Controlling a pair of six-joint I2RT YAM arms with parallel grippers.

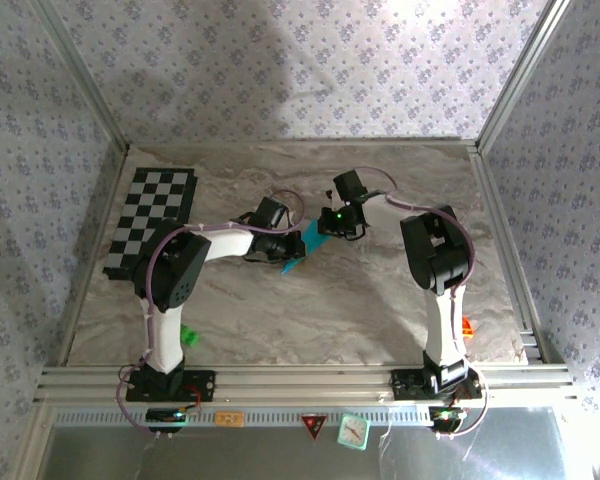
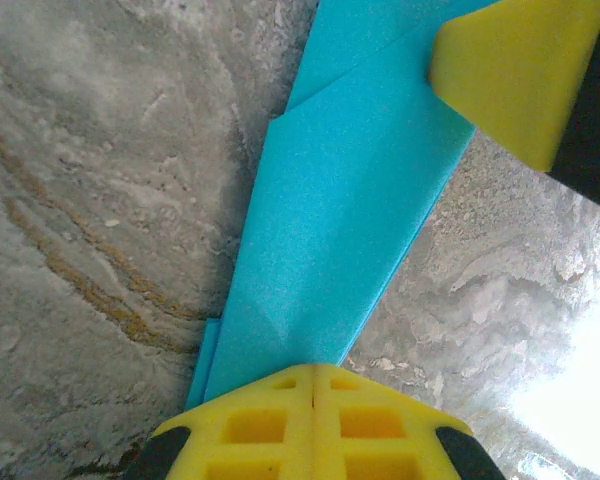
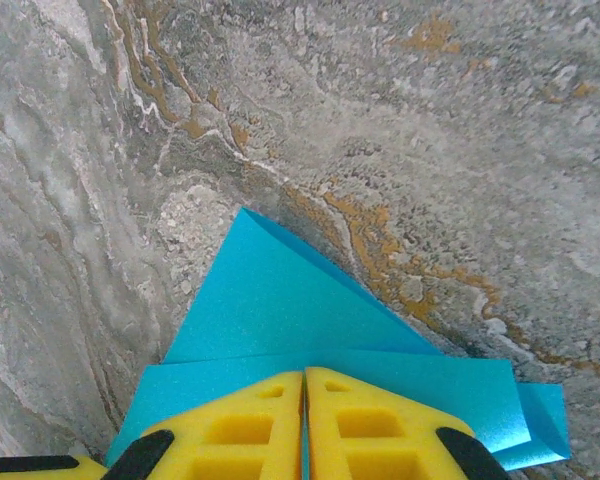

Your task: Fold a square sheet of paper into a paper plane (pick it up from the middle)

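the left gripper (image 2: 313, 368) has its yellow fingers pressed together, and the edge of the blue paper (image 2: 350, 200) is pinched in the seam between them. the right gripper (image 3: 303, 375) is nearly closed, its two yellow pads almost meeting with only a thin line between them, over the opposite end of the same paper. in the left wrist view a yellow finger of the right gripper sits on the paper's far end, at the upper right.

the paper is folded into a long layered strip with a pointed flap and visible creases, extending between the two grippers. from above it sits at the middle of the marbled table (image 1: 380, 300), where the two arms meet. whether it rests on the surface or hangs just above it cannot be told. the checkerboard mat (image 1: 150, 220) lies well apart at the far left, and a small green block (image 1: 188, 335) lies near the left arm's base.
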